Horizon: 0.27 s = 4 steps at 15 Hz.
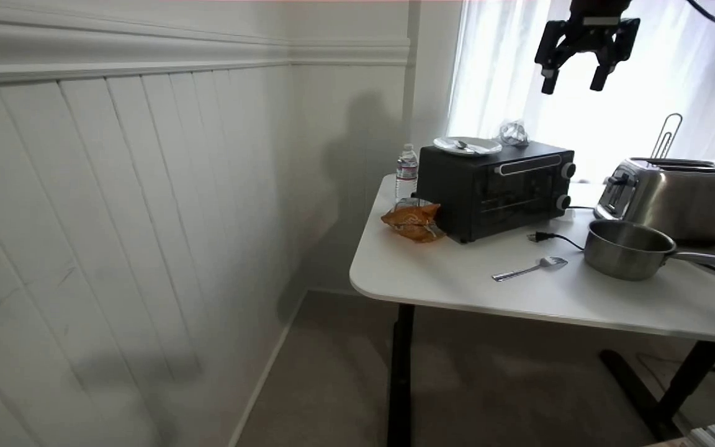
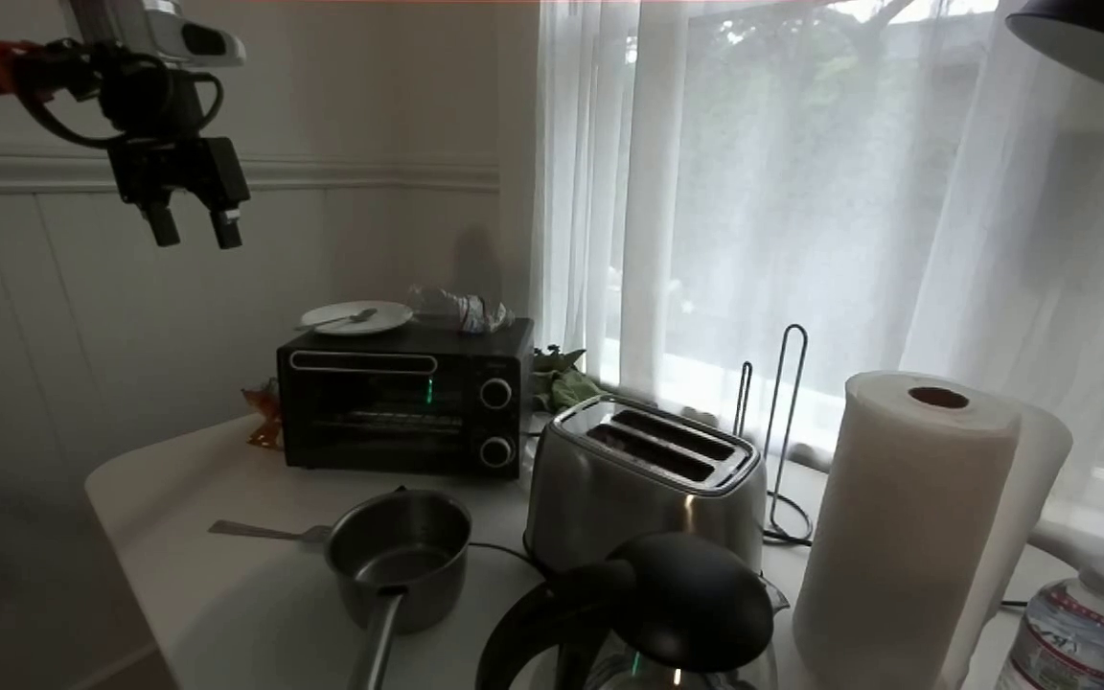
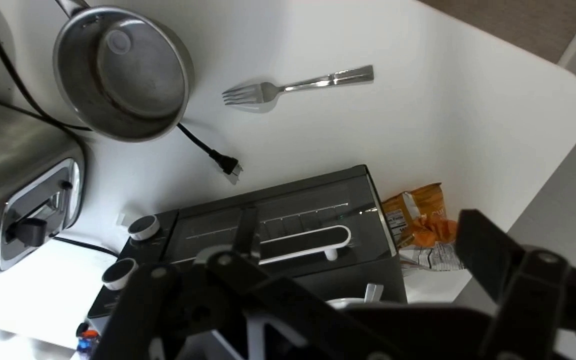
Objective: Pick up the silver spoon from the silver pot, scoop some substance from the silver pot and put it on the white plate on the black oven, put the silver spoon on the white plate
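The silver spoon [image 1: 464,146] lies on the white plate [image 2: 389,322], which rests on top of the black oven [image 1: 450,186]. In the wrist view only the tip of the spoon's handle [image 3: 373,292] and a sliver of the plate's rim show; the gripper hides the rest. The silver pot [image 1: 618,261] stands on the table. In the wrist view no spoon is in the pot [image 3: 75,90]; a pale round spot shows on its bottom. My gripper [image 2: 195,235] is open and empty, high above the oven and plate; it is also open in the wrist view [image 3: 360,217].
A fork [image 3: 298,89] lies on the white table beside the pot. A plug and cord [image 3: 225,162] lie near the oven. An orange bag [image 1: 414,221] and a water bottle [image 1: 406,171] are beside it. A silver toaster [image 2: 648,498], kettle and paper roll [image 2: 907,537] stand nearby.
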Available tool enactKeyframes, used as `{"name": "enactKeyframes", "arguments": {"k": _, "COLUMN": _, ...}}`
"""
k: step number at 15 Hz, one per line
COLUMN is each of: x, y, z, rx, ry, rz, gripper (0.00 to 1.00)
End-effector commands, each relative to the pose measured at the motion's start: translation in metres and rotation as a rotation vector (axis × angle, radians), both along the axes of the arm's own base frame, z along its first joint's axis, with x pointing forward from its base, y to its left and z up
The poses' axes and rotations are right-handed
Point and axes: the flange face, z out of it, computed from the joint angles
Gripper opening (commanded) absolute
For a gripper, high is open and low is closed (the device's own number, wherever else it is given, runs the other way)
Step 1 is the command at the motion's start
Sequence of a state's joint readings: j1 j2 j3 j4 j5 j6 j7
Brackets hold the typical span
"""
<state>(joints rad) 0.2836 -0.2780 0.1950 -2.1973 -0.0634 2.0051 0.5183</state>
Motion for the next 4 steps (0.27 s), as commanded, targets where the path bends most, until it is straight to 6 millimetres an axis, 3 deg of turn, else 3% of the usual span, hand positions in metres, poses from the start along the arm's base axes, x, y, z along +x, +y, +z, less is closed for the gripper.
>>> {"name": "enactKeyframes", "arguments": {"k": 1, "x": 0.0001, "y": -0.0003, "z": 0.002, "rx": -0.001, "ry": -0.003, "rz": -0.002, "gripper": 1.0}}
{"name": "enactKeyframes", "arguments": {"k": 4, "x": 0.0039, "y": 0.0004, "z": -0.0039, "rx": -0.006, "ry": 0.008, "rz": -0.004, "gripper": 1.0}}
